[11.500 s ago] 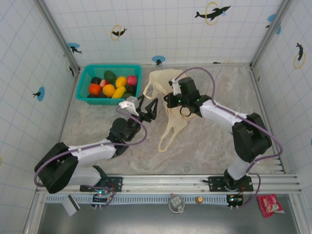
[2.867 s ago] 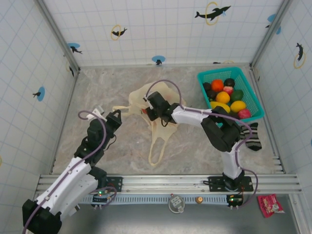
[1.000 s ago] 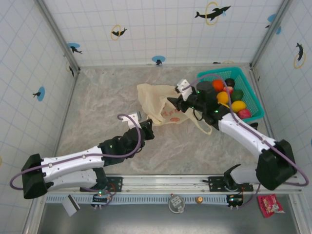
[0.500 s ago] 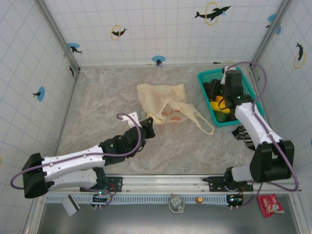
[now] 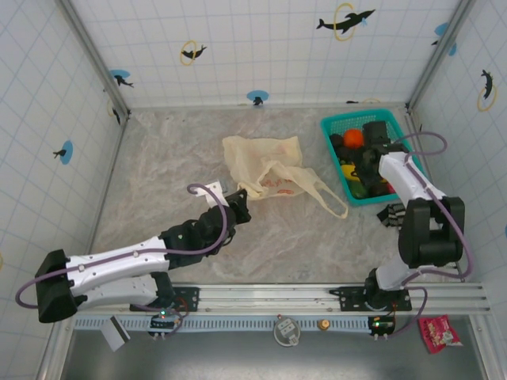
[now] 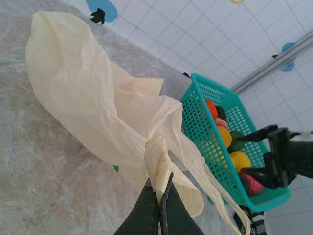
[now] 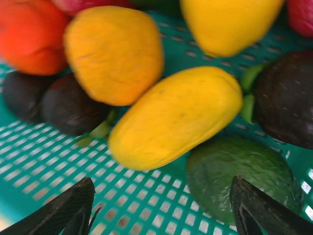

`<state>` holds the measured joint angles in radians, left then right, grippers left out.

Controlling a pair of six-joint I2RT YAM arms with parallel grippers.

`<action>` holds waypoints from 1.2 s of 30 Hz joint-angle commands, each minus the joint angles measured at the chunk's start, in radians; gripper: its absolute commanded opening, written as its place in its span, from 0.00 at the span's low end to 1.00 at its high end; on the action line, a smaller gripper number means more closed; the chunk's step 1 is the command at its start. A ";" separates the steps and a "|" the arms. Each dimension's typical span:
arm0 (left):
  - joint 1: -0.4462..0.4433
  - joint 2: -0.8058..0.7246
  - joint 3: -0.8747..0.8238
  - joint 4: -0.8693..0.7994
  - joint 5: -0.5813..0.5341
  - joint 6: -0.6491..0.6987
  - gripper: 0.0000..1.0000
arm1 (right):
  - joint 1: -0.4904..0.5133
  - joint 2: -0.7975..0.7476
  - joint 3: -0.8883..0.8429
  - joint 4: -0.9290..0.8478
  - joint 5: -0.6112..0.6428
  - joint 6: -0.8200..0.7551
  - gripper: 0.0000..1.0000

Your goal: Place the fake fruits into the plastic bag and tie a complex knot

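The cream plastic bag (image 5: 265,162) is held up by its near edge over the middle of the table, one loop handle (image 5: 329,198) trailing right. My left gripper (image 5: 240,207) is shut on a twisted fold of the bag (image 6: 157,164) at its near edge, the jaws (image 6: 164,193) pinched tight. The fake fruits sit in the teal basket (image 5: 356,120) at the right. My right gripper (image 5: 366,168) hangs open inside the basket, its fingertips (image 7: 73,205) spread wide just below a long yellow fruit (image 7: 176,115) and beside a green one (image 7: 239,171). Nothing is between them.
Around the yellow fruit lie an orange fruit (image 7: 115,51), a red-orange one (image 7: 29,34) and dark brown ones (image 7: 68,110). A striped black-and-white cloth (image 5: 394,214) lies just in front of the basket. Tiled walls close in three sides.
My right gripper left the bag, swung right to the basket, dropped in among the fruits and opened wider. The left gripper took hold of the bag.
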<state>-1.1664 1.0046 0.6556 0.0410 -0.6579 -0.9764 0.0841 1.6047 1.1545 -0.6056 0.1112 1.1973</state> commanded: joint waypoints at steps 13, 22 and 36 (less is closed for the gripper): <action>-0.006 -0.035 -0.010 0.013 -0.037 0.015 0.00 | -0.080 0.187 0.036 0.104 -0.034 0.310 0.76; -0.006 -0.026 -0.005 0.010 -0.042 0.005 0.00 | -0.084 0.257 0.053 0.122 -0.055 0.279 0.62; -0.006 -0.048 0.007 -0.015 -0.095 0.002 0.00 | -0.121 -0.029 -0.042 0.147 -0.027 0.165 0.50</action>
<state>-1.1664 0.9771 0.6552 0.0391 -0.7116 -0.9733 -0.0273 1.6325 1.1423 -0.4648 0.0715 1.4101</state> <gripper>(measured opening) 0.046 0.504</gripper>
